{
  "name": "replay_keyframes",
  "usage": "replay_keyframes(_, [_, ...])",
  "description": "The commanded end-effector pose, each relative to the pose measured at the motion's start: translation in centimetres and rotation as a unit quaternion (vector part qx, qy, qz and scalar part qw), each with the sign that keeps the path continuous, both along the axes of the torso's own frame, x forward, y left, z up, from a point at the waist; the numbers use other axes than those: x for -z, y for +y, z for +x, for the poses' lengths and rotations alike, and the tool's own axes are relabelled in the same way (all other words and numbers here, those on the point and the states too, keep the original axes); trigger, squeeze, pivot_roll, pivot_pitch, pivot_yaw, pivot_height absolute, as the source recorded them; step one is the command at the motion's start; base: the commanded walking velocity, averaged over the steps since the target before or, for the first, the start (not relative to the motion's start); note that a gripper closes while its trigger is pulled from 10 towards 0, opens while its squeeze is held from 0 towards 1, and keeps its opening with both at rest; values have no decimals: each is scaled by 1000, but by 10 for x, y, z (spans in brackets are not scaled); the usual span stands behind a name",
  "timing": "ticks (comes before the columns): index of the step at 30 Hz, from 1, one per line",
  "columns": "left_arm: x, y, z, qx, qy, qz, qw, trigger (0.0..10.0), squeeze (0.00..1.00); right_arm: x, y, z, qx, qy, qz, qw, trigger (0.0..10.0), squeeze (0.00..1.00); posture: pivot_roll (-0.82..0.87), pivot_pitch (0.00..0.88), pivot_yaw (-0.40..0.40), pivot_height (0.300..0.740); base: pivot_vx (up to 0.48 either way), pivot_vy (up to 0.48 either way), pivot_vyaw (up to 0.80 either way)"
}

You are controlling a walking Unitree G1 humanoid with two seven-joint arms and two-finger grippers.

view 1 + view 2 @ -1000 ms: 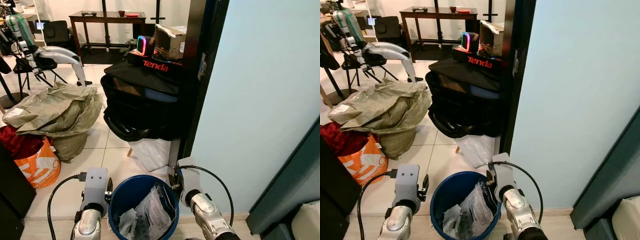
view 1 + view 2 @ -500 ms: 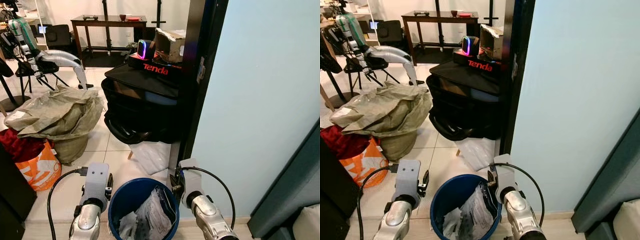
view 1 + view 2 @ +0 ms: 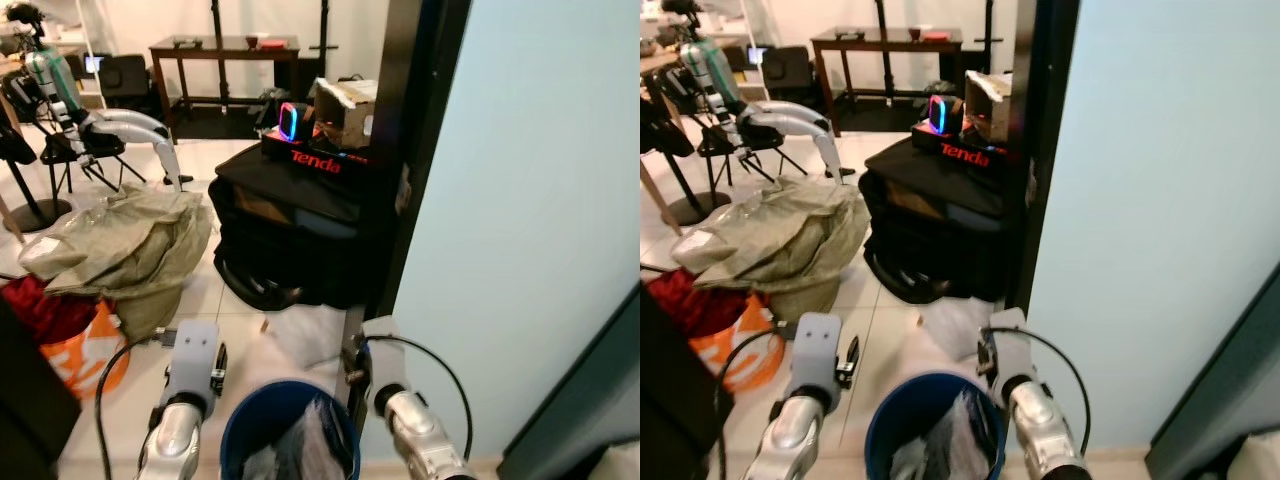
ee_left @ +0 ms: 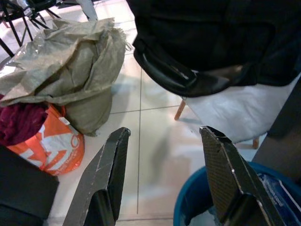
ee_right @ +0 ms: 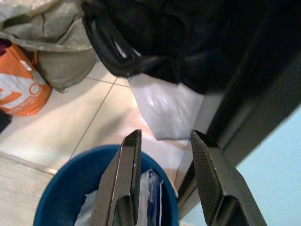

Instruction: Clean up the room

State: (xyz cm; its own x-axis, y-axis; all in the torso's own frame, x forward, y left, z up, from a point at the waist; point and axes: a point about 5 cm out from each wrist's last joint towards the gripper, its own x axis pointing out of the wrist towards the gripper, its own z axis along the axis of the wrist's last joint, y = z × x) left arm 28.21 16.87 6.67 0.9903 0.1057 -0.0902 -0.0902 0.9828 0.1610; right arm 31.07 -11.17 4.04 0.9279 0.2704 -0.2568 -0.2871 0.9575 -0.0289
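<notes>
From the head views, the blue bin (image 3: 290, 440) stands on the tiled floor (image 3: 130, 400) between the two arms and already holds crumpled plastic and paper, so some rubbish seems gathered, while a white seat or cover on wooden legs stands just beyond it, under the black bags (image 3: 290, 230). In the left wrist view, the left claw (image 4: 164, 179) is spread wide and grips nothing, hovering by the bin's rim. In the right wrist view, the right claw (image 5: 162, 181) is likewise parted and empty above the bin.
</notes>
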Motion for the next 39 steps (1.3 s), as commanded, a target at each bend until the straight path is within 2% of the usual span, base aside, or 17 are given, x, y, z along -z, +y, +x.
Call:
replay_keyframes(1, [-3, 2, 0, 2, -2, 8, 1000, 10000, 0, -2, 1, 0, -1, -8, 4, 1000, 10000, 0, 9, 27, -67, 675, 0, 0, 0])
replay_keyframes(16, [-7, 3, 2, 4, -9, 11, 1000, 10000, 0, -3, 0, -1, 1, -10, 13, 1000, 10000, 0, 12, 33, -63, 675, 0, 0, 0])
replay_keyframes(30, [-10, 4, 3, 4, -14, 12, 1000, 10000, 0, -5, 0, -1, 2, -15, 16, 1000, 10000, 0, 13, 36, -62, 730, 0, 0, 0])
replay_keyframes(34, [-11, 3, 3, 4, -16, 11, 1000, 10000, 0, -6, -1, -1, 7, -24, 15, 1000, 10000, 0, 13, 38, -62, 735, 0, 0, 0])
replay_keyframes(37, [-12, 3, 3, 4, -17, 10, 1000, 10000, 0, -7, -2, -1, 12, -32, -5, 999, 10000, 0, 12, 38, -62, 735, 0, 0, 0])
replay_keyframes(39, [-4, 0, 1, 7, -1, 4, 1000, 10000, 0, -3, -4, -3, 17, -22, -8, 1000, 10000, 0, 11, 41, -61, 735, 0, 0, 0])
